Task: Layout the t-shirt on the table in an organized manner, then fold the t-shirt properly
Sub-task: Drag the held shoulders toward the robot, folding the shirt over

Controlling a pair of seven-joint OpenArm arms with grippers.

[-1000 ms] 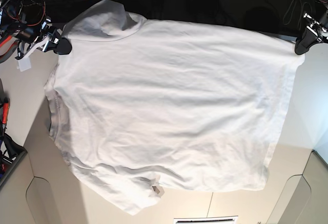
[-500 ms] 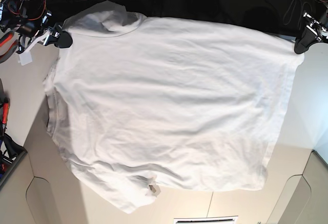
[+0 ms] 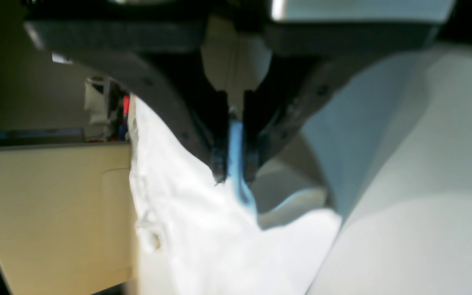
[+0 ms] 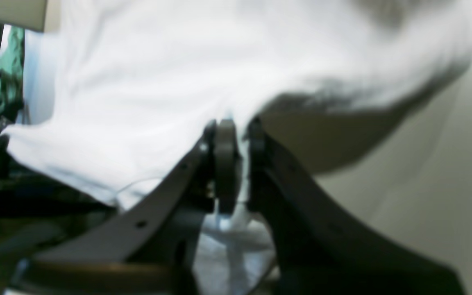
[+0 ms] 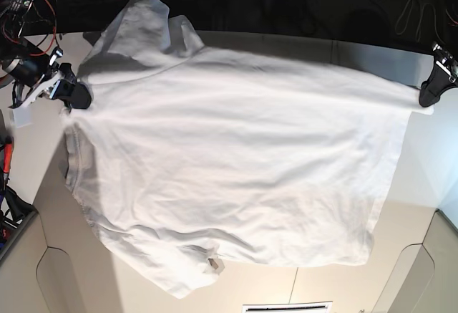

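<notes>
The tabletop [image 5: 28, 148] carries the white t-shirt [image 5: 236, 162], spread wide across its middle, one sleeve bunched at the far left. The left pincer [image 5: 429, 91] pinches its far right corner; the right pincer [image 5: 75, 97] clamps its left edge.

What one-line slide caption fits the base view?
Both grippers, left and right, pinch opposite edges of the white t-shirt, stretching it over the table.
</notes>
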